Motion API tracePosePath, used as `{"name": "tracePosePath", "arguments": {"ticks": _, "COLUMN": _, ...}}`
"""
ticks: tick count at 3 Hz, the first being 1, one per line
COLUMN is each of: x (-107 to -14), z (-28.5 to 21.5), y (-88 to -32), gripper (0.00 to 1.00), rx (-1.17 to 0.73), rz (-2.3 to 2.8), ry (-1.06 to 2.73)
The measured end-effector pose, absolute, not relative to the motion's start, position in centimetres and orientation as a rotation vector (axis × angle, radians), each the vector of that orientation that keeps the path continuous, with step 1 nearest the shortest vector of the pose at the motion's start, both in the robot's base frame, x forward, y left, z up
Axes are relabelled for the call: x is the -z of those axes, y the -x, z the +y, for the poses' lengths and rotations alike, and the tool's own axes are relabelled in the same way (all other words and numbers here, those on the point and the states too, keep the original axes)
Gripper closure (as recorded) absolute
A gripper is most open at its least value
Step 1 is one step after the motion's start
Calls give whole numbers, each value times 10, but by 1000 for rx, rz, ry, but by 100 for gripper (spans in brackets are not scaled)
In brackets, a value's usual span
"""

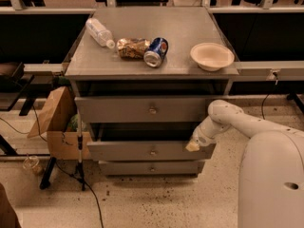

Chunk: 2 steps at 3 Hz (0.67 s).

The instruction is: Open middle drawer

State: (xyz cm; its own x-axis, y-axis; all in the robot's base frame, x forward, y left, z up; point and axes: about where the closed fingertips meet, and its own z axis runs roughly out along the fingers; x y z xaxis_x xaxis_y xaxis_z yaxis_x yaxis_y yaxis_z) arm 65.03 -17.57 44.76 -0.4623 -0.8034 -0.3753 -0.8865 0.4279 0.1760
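Observation:
The grey cabinet (142, 65) has three drawer fronts. The middle drawer (118, 151), with a small round knob (153, 152) at its centre, stands out a little from the cabinet, with a dark gap above it. My gripper (194, 146) is at the right end of this drawer front, at its top edge, with the white arm (237, 122) reaching in from the right. The widest drawer (114, 109) is above and the narrowest drawer (142, 167) is below.
On the cabinet top lie a plastic bottle (99, 32), a snack bag (132, 47), a blue can (156, 52) and a beige bowl (212, 56). A cardboard box (57, 127) and a stand with cables (78, 160) sit left of the cabinet. My white base (270, 184) is at the right.

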Motion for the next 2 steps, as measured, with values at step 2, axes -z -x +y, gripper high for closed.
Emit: {"name": "tracePosePath", "arguments": {"ticks": 2, "x": -449, "z": -179, "y": -659, "gripper": 81, "rx": -516, "rz": 2448, "ry": 1477}}
